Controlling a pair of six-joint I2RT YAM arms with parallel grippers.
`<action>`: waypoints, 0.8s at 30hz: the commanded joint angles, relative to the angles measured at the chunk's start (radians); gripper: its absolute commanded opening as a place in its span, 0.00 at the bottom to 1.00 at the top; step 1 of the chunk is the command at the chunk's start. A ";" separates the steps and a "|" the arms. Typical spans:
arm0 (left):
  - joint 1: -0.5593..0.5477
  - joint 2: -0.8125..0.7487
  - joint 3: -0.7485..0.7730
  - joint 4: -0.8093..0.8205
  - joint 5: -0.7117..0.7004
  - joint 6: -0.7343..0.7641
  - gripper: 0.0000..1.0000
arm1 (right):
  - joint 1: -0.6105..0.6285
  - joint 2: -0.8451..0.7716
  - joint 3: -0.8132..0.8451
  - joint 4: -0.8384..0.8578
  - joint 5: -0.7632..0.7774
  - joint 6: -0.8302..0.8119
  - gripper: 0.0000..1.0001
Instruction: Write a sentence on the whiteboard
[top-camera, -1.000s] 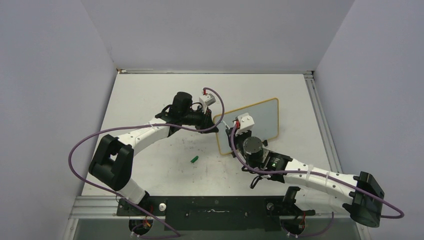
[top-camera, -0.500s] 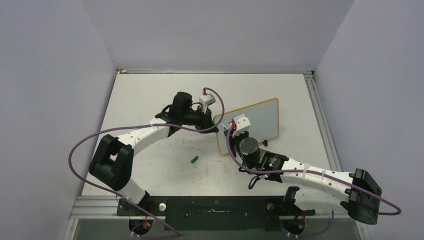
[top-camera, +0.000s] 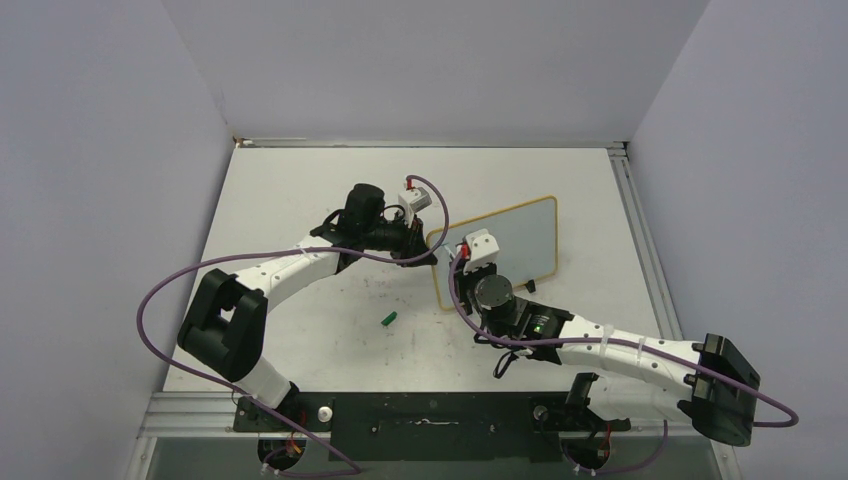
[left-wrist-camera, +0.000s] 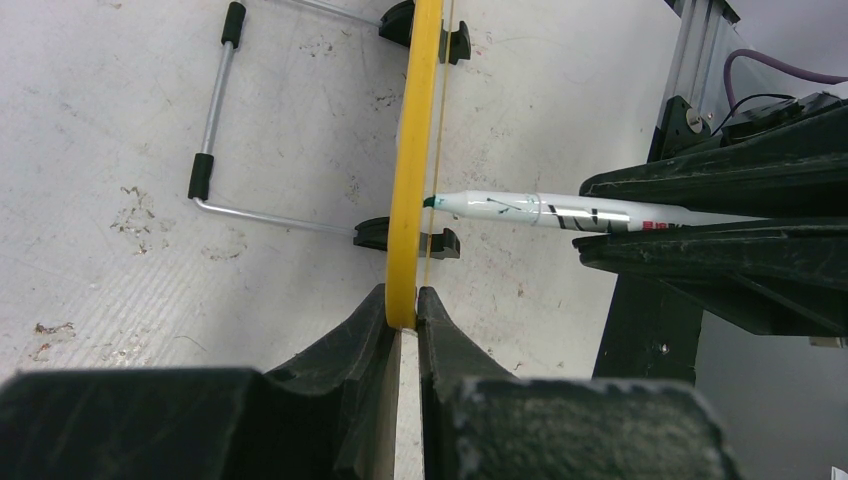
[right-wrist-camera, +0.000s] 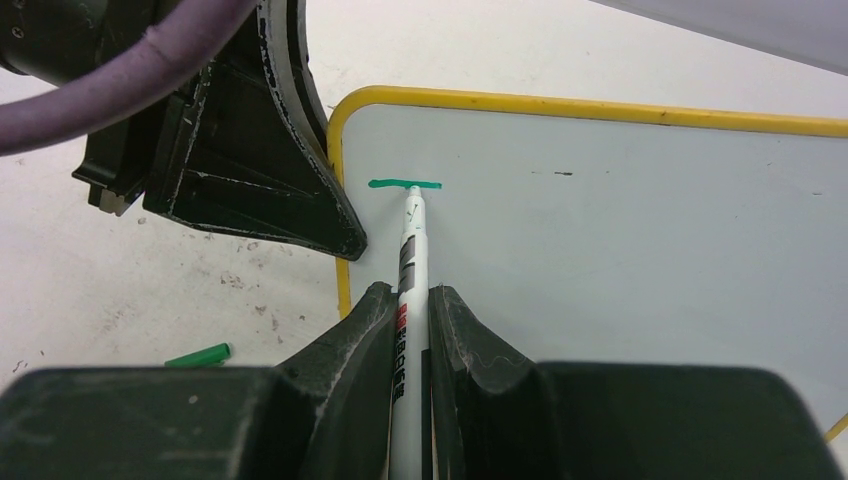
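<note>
The whiteboard (top-camera: 525, 235) stands upright on the table, white with a yellow rim (left-wrist-camera: 410, 150). My left gripper (left-wrist-camera: 402, 300) is shut on its left edge; it also shows in the top view (top-camera: 425, 252). My right gripper (right-wrist-camera: 408, 295) is shut on a white marker (right-wrist-camera: 411, 250). The marker's tip touches the board's upper left area, at a short teal-green horizontal stroke (right-wrist-camera: 404, 184). That stroke is all of the sentence that shows. In the left wrist view the marker (left-wrist-camera: 560, 212) meets the board from the right.
A green marker cap (top-camera: 389, 319) lies on the table left of the board; it also shows in the right wrist view (right-wrist-camera: 197, 355). The board's wire stand (left-wrist-camera: 215, 100) and black feet (left-wrist-camera: 395, 232) rest behind it. An aluminium rail (top-camera: 640, 240) runs along the table's right edge.
My right gripper has shifted a little down along the board with the marker. The left arm and the board have not moved.
</note>
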 joint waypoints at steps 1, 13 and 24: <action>-0.012 -0.026 -0.007 -0.001 0.028 0.014 0.00 | 0.004 0.002 -0.004 0.016 0.036 0.028 0.05; -0.012 -0.031 -0.007 0.000 0.028 0.013 0.00 | 0.016 -0.027 -0.085 -0.034 0.025 0.106 0.05; -0.012 -0.032 -0.006 0.000 0.027 0.011 0.00 | 0.056 -0.021 -0.079 0.014 0.015 0.092 0.05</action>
